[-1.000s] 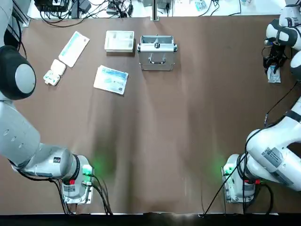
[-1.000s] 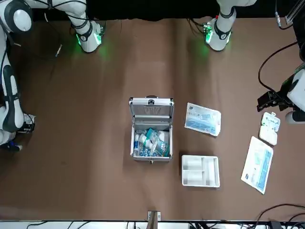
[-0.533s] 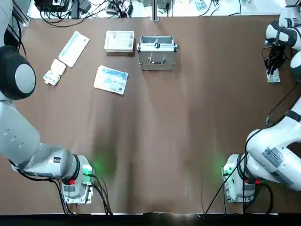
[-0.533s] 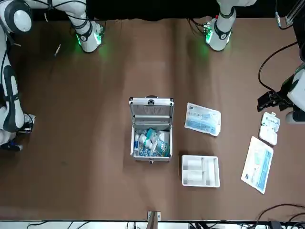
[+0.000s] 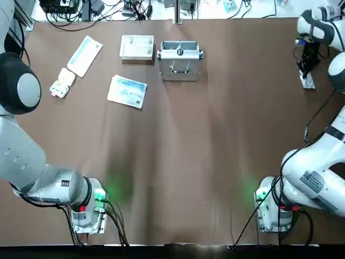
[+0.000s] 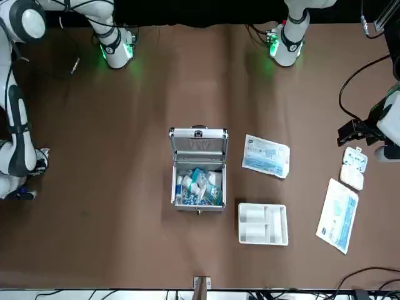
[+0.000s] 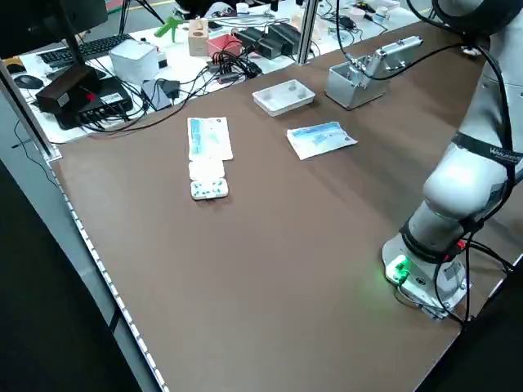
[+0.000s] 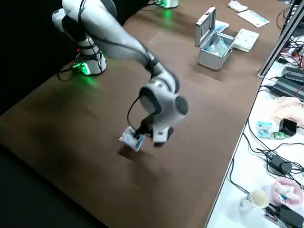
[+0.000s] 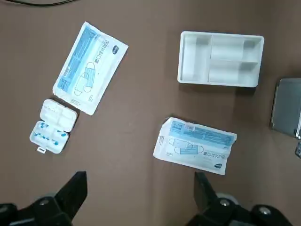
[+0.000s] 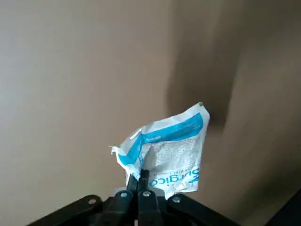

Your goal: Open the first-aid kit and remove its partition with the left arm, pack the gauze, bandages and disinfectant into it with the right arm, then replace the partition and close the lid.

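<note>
Packing is under way: a small white-and-blue packet (image 10: 162, 148) is pinched in the right gripper (image 10: 143, 181) near the table's right edge, to be carried next to the open first-aid kit (image 6: 198, 169)

right arm (image 5: 315, 24) swung toward the table's far edge, small packet (image 10: 164, 148) lifted along

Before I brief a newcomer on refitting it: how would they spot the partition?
Find the open first-aid kit at the table's far edge. The partition lies beside it, toward the left arm's side. It is a white three-compartment tray, unlike the flat blue-printed packs nearby.
</note>
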You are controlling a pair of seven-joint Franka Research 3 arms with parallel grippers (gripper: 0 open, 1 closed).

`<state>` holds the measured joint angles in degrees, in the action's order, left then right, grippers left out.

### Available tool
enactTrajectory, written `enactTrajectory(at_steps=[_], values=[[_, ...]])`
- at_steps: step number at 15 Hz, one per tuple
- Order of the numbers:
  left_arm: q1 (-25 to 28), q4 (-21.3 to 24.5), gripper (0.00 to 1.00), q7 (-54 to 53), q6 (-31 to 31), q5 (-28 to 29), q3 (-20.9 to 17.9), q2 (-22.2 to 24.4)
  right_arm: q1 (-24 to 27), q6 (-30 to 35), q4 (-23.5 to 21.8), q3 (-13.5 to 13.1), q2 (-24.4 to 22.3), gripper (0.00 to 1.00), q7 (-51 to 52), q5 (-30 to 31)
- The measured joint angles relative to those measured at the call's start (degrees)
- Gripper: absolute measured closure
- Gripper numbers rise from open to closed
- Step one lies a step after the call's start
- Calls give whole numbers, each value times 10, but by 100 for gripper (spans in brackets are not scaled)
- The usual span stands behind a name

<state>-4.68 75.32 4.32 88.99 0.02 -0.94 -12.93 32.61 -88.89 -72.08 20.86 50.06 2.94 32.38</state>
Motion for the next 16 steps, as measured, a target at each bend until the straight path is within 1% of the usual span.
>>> enactTrajectory(at_steps=[3, 5, 8, 11, 12, 13, 16], values=[[0, 0, 0, 0, 0, 0, 0, 0, -11, 63, 15, 86, -36, 99, -2, -2], [0, 0, 0, 0, 0, 0, 0, 0, -11, 99, 24, 139, -54, 99, -6, -17], [0, 0, 0, 0, 0, 0, 0, 0, -11, 107, 28, 209, -71, 99, -54, -71], [0, 0, 0, 0, 0, 0, 0, 0, -16, 102, 27, 281, -72, 99, -154, -89], [0, 1, 0, 0, 0, 0, 0, 0, -23, 91, 26, 298, -72, 99, -192, -94], [0, 0, 0, 0, 0, 0, 0, 0, -35, 71, 26, 309, -72, 99, -233, -103], [0, 1, 0, 0, 0, 0, 0, 0, -93, -11, 23, 314, -70, 99, -364, -131]])
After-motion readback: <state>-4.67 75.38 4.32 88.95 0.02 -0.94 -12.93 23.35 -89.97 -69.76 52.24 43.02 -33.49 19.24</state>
